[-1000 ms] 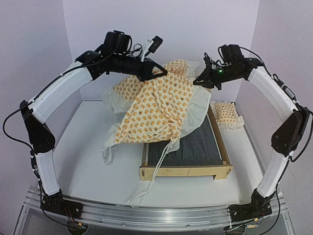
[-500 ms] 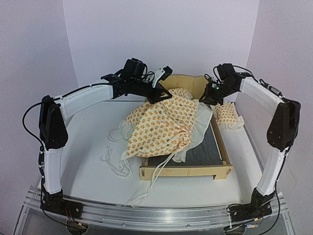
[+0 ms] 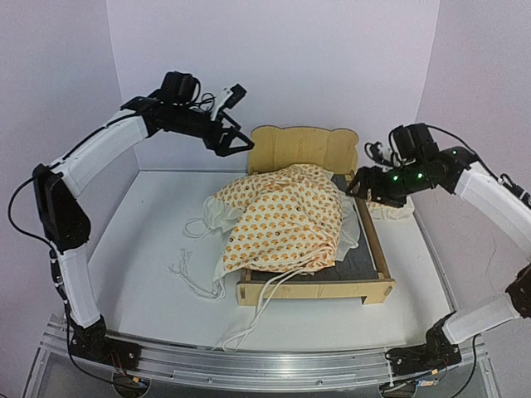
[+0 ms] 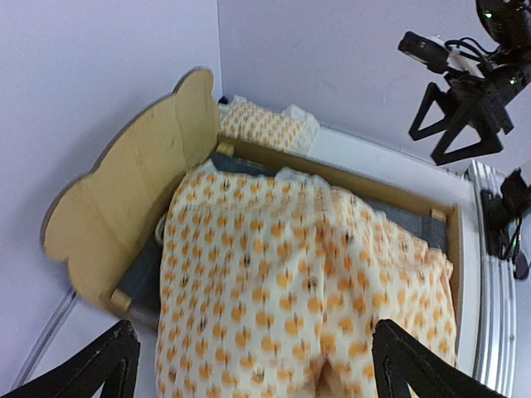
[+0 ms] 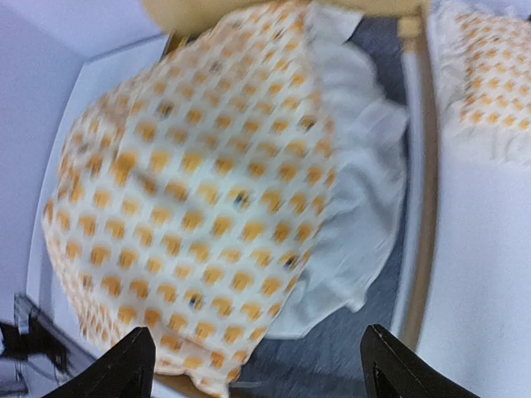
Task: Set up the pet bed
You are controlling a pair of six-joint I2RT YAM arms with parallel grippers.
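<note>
The pet bed (image 3: pixel 317 290) stands mid-table, its cloud-shaped headboard (image 3: pixel 303 149) at the back and dark fabric base (image 3: pixel 365 257) showing on the right. An orange-patterned cushion (image 3: pixel 286 220) lies crumpled across it and spills over the left rail. My left gripper (image 3: pixel 230 139) hangs open and empty above the headboard's left end. In the left wrist view the left gripper (image 4: pixel 253 361) frames the cushion (image 4: pixel 290 274) below. My right gripper (image 3: pixel 362 184) is open and empty over the bed's right rail; in the right wrist view the right gripper (image 5: pixel 257 365) looks down on the cushion (image 5: pixel 199 182).
A small matching pillow (image 3: pixel 390 207) lies on the table to the right of the bed, also seen as the pillow (image 5: pixel 489 70) and the pillow (image 4: pixel 261 123). White ties (image 3: pixel 199 278) from the cushion trail over the table left of the bed and past its footboard.
Both grippers have opened and let go of the cushion, which dropped from mid-air onto the bed. The left arm moved down, back and left; the right arm pulled off to the right.
</note>
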